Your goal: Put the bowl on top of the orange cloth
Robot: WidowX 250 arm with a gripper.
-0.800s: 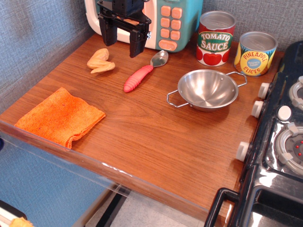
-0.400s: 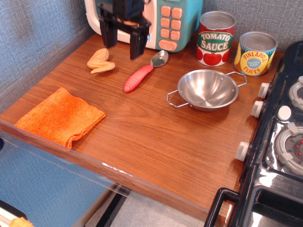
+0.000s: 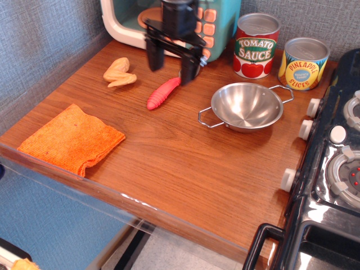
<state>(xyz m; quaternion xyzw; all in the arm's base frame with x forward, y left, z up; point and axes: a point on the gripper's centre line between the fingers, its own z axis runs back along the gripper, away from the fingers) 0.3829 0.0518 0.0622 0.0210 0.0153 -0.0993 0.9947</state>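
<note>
The shiny steel bowl (image 3: 247,106) with two wire loop handles sits upright on the wooden counter, right of centre. The orange cloth (image 3: 71,138) lies folded at the front left corner of the counter. My black gripper (image 3: 171,66) hangs open and empty above the back of the counter, over the red-handled spoon (image 3: 163,93), left of the bowl and apart from it. The cloth is far from both the bowl and the gripper.
A toy microwave (image 3: 129,19) stands at the back. A tomato sauce can (image 3: 256,45) and a pineapple slices can (image 3: 303,63) stand behind the bowl. A tan chicken-wing toy (image 3: 119,72) lies at the back left. A black stove (image 3: 332,169) borders the right.
My gripper has moved to the right, from in front of the microwave door to above the spoon, nearer the bowl. It stays open. The bowl and cloth have not moved.
</note>
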